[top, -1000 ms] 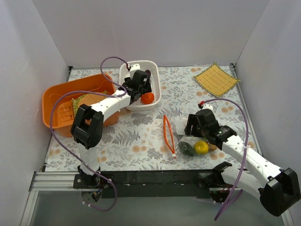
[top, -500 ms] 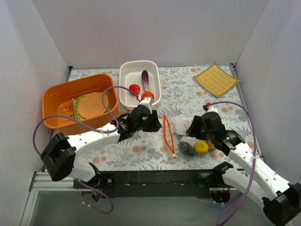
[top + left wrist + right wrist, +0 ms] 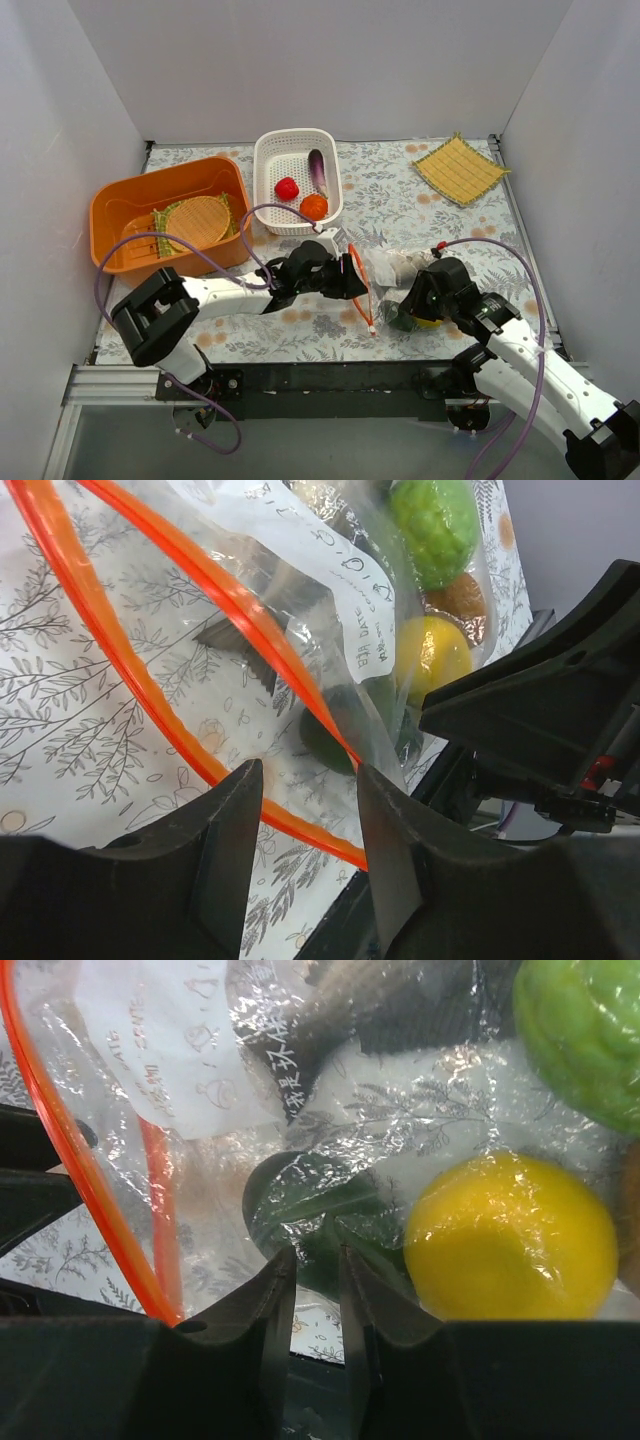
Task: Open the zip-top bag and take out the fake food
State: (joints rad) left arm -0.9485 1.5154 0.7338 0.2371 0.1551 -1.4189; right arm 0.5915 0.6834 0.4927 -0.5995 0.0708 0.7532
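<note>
The bag (image 3: 388,266) lay near the counter's (image 3: 400,205) front edge, with the toy food (image 3: 510,1235) inside. My left end effector (image 3: 308,775) was partly open, straddling the orange zipper strip (image 3: 235,605) at the gaping mouth. The right end effector (image 3: 315,1257) crowded the bag's front side, its fingers nearly together. Crinkled film hid whether they pinched anything.

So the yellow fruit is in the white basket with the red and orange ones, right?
No, the yellow fruit is inside the zip-top bag, as the right wrist view shows. The white basket holds the red one and the orange one.
</note>
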